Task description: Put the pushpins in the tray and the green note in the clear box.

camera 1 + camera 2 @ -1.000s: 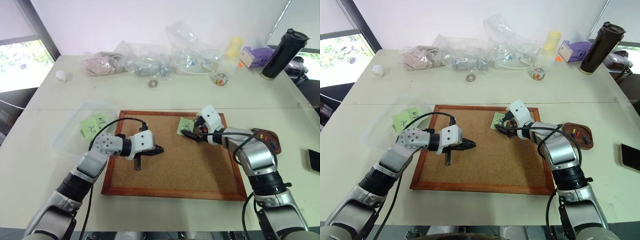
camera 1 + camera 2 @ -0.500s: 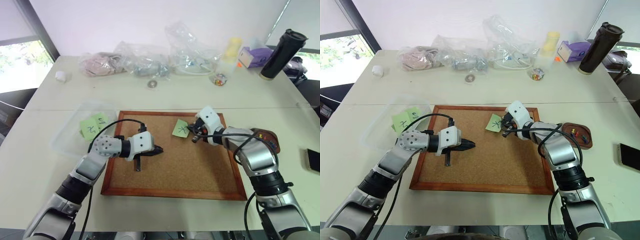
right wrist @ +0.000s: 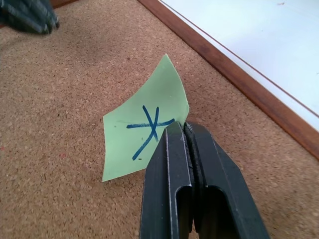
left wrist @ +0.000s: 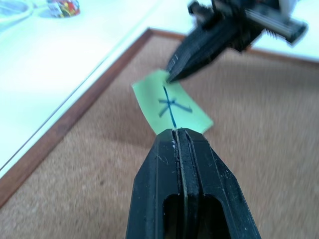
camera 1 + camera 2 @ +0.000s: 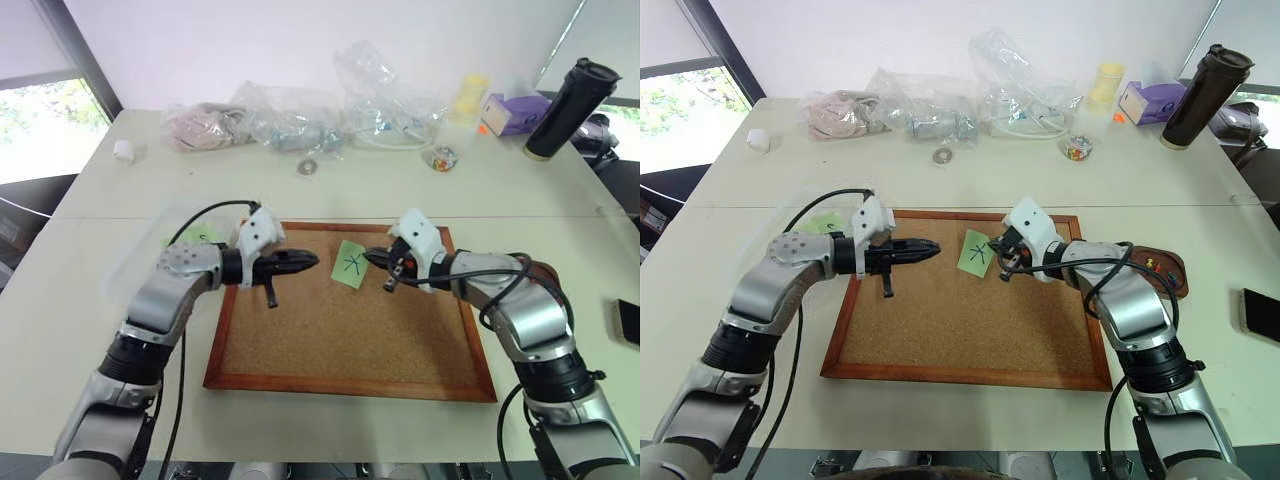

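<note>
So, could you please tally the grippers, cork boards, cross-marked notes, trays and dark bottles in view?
grippers: 2 (left gripper, right gripper)
cork board: 1
note: 1
tray: 1
bottle: 1
Total: 6

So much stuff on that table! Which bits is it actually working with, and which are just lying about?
In use: pale-green square note with a cross, pinched by the right gripper; brown oval tray; clear plastic box.
Lying about: wooden-framed cork board, crumpled clear bags, dark tumbler.
</note>
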Robot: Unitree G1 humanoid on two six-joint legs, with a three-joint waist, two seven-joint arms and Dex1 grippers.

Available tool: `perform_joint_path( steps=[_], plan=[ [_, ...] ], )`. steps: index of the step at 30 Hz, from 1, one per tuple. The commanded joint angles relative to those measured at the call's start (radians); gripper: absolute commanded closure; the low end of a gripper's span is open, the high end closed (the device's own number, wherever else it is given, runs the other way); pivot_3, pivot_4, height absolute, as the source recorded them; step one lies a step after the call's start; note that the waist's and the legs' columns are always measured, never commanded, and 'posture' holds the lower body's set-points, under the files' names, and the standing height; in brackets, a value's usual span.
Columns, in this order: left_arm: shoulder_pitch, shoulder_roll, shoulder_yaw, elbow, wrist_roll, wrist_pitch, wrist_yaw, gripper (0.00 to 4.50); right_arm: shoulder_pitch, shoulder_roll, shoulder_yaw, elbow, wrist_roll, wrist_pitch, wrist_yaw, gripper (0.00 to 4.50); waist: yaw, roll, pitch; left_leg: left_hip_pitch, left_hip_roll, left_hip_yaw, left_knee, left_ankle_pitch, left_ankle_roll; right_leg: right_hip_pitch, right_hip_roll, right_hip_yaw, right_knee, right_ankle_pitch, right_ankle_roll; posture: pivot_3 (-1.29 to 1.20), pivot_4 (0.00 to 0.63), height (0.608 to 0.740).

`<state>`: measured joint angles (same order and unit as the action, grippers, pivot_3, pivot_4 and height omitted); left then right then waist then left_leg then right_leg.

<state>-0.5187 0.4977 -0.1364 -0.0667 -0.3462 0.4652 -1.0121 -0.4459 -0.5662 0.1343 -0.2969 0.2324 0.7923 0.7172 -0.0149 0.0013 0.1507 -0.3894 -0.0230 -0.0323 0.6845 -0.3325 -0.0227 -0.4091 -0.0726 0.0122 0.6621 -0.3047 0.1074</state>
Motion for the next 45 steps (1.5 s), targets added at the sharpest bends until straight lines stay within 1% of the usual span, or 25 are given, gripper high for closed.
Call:
perform_joint_path(
  steps=[1, 5, 6, 7, 8, 11, 13, 22, 30, 33, 36, 39, 45],
  plan=[
    [-0.039, -0.02, 0.027, 0.008, -0.035, 0.027, 0.017, 4.5, -0.004, -0.019, -0.037, -0.077, 0.032, -0.007, 0.012, 4.47, -0.002, 0.0, 0.0, 0.0, 0.0, 0.0, 0.0, 0.0, 0.0, 0.0, 0.0, 0.0, 0.0, 0.0, 0.0, 0.0, 0.15, 0.74],
    [-0.059, -0.045, 0.023, 0.052, -0.051, 0.044, 0.016, 4.5, -0.013, -0.036, -0.052, -0.102, 0.048, 0.003, 0.012, 4.47, -0.002, 0.0, 0.0, 0.0, 0.0, 0.0, 0.0, 0.0, 0.0, 0.0, 0.0, 0.0, 0.001, 0.0, 0.0, 0.0, 0.15, 0.74],
    [-0.061, -0.045, 0.017, 0.058, -0.048, 0.045, 0.01, 3.83, -0.013, -0.04, -0.055, -0.107, 0.051, 0.004, 0.013, 4.5, -0.002, 0.0, 0.0, 0.0, 0.0, 0.0, 0.0, 0.0, 0.0, 0.0, 0.0, 0.0, 0.001, 0.0, 0.0, 0.0, 0.15, 0.74],
    [-0.062, -0.047, 0.014, 0.064, -0.051, 0.048, 0.005, 3.49, -0.014, -0.045, -0.057, -0.112, 0.055, 0.005, 0.014, 4.5, -0.003, 0.0, 0.0, 0.0, 0.0, 0.0, 0.0, 0.0, 0.0, 0.0, 0.0, 0.0, 0.001, 0.0, 0.0, 0.0, 0.15, 0.74],
    [-0.064, -0.049, 0.013, 0.068, -0.053, 0.05, 0.001, 3.05, -0.014, -0.049, -0.059, -0.117, 0.059, 0.006, 0.015, 4.5, -0.003, 0.0, 0.0, 0.0, 0.0, 0.0, 0.0, 0.0, 0.0, 0.0, 0.0, 0.0, 0.001, 0.0, 0.0, 0.0, 0.15, 0.74],
    [-0.076, -0.055, -0.007, 0.103, -0.027, 0.013, -0.011, 1.55, -0.014, -0.056, -0.067, -0.147, 0.081, 0.02, 0.016, 4.5, -0.002, 0.0, 0.0, 0.0, 0.0, 0.0, 0.0, 0.0, 0.0, -0.001, 0.0, 0.0, 0.001, 0.0, 0.0, 0.0, 0.15, 0.74],
    [-0.087, -0.058, -0.008, 0.126, -0.023, -0.003, -0.02, 0.69, -0.015, -0.059, -0.069, -0.163, 0.09, 0.029, 0.014, 4.5, -0.002, 0.0, 0.0, 0.0, 0.0, 0.0, 0.0, 0.0, 0.0, -0.001, 0.0, 0.0, 0.001, 0.0, 0.0, 0.0, 0.15, 0.74],
    [-0.125, -0.098, -0.004, 0.174, -0.062, 0.027, -0.056, 0.69, -0.03, -0.082, -0.074, -0.241, 0.152, 0.067, 0.022, 4.5, -0.001, 0.0, 0.0, 0.0, 0.0, 0.0, 0.0, 0.0, 0.0, 0.0, 0.0, 0.0, 0.001, 0.0, 0.0, 0.0, 0.15, 0.74],
    [-0.118, -0.122, -0.033, 0.18, -0.055, 0.043, -0.089, 0.69, -0.051, -0.088, -0.063, -0.264, 0.188, 0.083, 0.014, 4.5, -0.002, 0.0, 0.0, 0.0, 0.0, 0.0, 0.0, 0.0, 0.0, -0.001, 0.0, 0.0, 0.001, 0.0, 0.0, 0.0, 0.15, 0.74],
    [-0.116, -0.124, -0.031, 0.171, -0.063, 0.054, -0.091, 1.49, -0.053, -0.091, -0.062, -0.266, 0.191, 0.083, 0.01, 4.5, -0.002, 0.0, 0.0, 0.0, 0.0, 0.0, 0.0, 0.0, 0.0, 0.0, 0.0, 0.0, 0.001, 0.0, 0.0, 0.0, 0.15, 0.74],
    [-0.117, -0.121, -0.026, 0.166, -0.067, 0.061, -0.092, 3.03, -0.055, -0.091, -0.06, -0.264, 0.191, 0.082, 0.007, 4.5, -0.001, 0.0, 0.0, 0.0, 0.0, 0.0, 0.0, 0.0, 0.0, 0.0, 0.0, 0.0, 0.001, 0.0, 0.0, 0.0, 0.15, 0.74],
    [-0.118, -0.114, -0.026, 0.162, -0.064, 0.06, -0.089, 4.46, -0.056, -0.09, -0.058, -0.261, 0.191, 0.079, 0.007, 4.5, -0.002, 0.0, 0.0, 0.0, 0.0, 0.0, 0.0, 0.0, 0.0, 0.0, 0.0, 0.0, 0.001, 0.0, 0.0, 0.0, 0.15, 0.74],
    [-0.114, -0.094, -0.01, 0.122, -0.065, 0.072, -0.063, 4.49, -0.057, -0.1, -0.074, -0.241, 0.186, 0.064, 0.005, 4.5, -0.002, 0.0, 0.0, 0.0, 0.0, 0.0, 0.0, 0.0, 0.0, -0.001, 0.0, 0.0, 0.001, 0.0, 0.0, 0.0, 0.15, 0.74]
  ],
)
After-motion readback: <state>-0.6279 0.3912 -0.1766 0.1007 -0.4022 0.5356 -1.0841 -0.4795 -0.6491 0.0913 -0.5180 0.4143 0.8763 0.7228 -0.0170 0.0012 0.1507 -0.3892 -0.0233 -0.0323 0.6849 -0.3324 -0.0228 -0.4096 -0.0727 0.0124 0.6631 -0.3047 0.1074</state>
